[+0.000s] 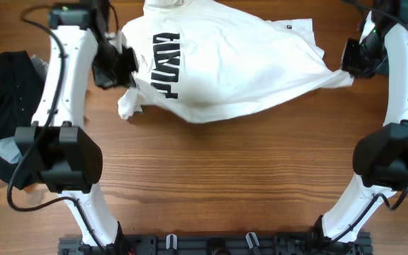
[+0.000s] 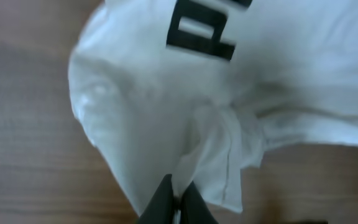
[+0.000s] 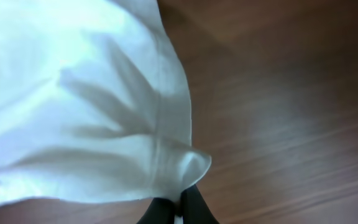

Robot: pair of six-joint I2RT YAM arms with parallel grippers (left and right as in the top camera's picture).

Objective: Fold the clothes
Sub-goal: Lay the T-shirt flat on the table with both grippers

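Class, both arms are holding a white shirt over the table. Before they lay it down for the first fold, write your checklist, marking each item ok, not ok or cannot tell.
1. Left hand grips the white shirt: ok, cloth is pinched between its fingers.
2. Right hand grips the shirt's edge: ok.
3. Shirt spread flat between the hands: not ok, it sags and bunches near the left hand.
4. Dark clothes lie apart from the shirt: ok.
5. Bare table in front of the shirt: ok.
6. Both sleeves hang free: cannot tell.
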